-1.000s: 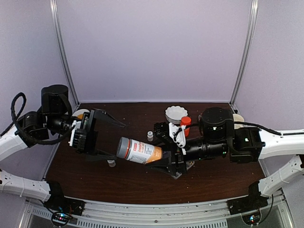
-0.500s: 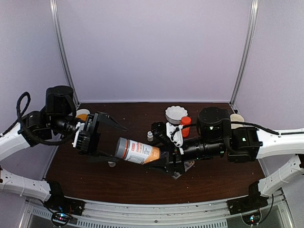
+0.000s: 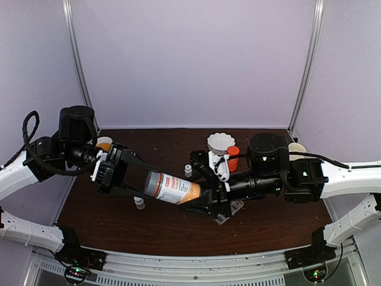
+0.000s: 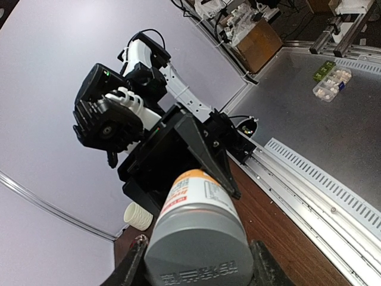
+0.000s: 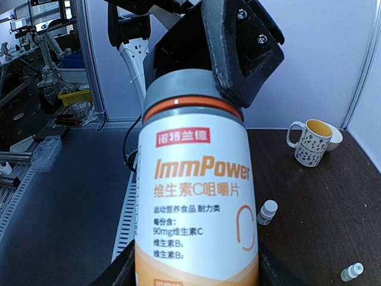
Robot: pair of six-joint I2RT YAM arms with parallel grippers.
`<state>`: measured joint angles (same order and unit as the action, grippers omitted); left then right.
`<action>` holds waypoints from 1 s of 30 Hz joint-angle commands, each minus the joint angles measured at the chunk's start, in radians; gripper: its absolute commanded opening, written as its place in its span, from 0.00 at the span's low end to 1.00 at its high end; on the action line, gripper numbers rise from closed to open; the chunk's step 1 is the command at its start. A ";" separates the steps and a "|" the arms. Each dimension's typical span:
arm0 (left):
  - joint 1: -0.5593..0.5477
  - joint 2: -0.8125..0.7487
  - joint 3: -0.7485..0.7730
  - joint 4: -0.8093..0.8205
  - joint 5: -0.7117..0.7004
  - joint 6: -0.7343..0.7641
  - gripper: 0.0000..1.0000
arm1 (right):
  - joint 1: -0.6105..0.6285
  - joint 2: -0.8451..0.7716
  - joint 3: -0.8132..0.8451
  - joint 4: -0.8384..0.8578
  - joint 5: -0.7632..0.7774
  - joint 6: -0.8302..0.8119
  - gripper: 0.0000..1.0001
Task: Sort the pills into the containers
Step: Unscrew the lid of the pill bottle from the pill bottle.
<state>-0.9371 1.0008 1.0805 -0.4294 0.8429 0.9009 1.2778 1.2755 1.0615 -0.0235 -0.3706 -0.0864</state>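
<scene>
Top external: gripping labelled bottle [image 3: 174, 189] by its base w/ right gripper [image 3: 199, 195], jaws part-open round the body, level above table [image 3: 178, 143]. Clamping grey cap [image 4: 199, 250] w/ left gripper [image 3: 143, 180], prob. to twist it off against that hold. Can't see pills, likely inside bottle; can make out other containers on table.

Soft, even light fills the overhead view: the pale walls [image 3: 190, 59] are bright, and the dark counter [image 3: 166, 226] carries only faint, soft-edged shadows. The left wrist view bows straight lines toward its edges, and the grey cap [image 4: 199, 250] at 6 o'clock is slightly soft. In the right wrist view the bottle [image 5: 199, 196] is crisp and evenly lit
</scene>
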 commanded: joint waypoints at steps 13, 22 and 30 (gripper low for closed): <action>-0.096 -0.004 0.020 0.302 -0.375 -0.882 0.00 | 0.007 -0.026 0.057 -0.016 0.230 -0.180 0.00; -0.136 -0.018 0.052 0.245 -0.610 -1.296 0.00 | 0.052 -0.046 0.022 0.103 0.420 -0.280 0.00; -0.129 0.061 0.253 -0.030 -0.669 -1.698 0.00 | 0.086 -0.040 -0.006 0.134 0.605 -0.381 0.00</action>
<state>-1.0801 1.0424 1.2510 -0.3721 0.2710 -0.5186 1.3479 1.2316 1.0851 0.0650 0.1036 -0.4068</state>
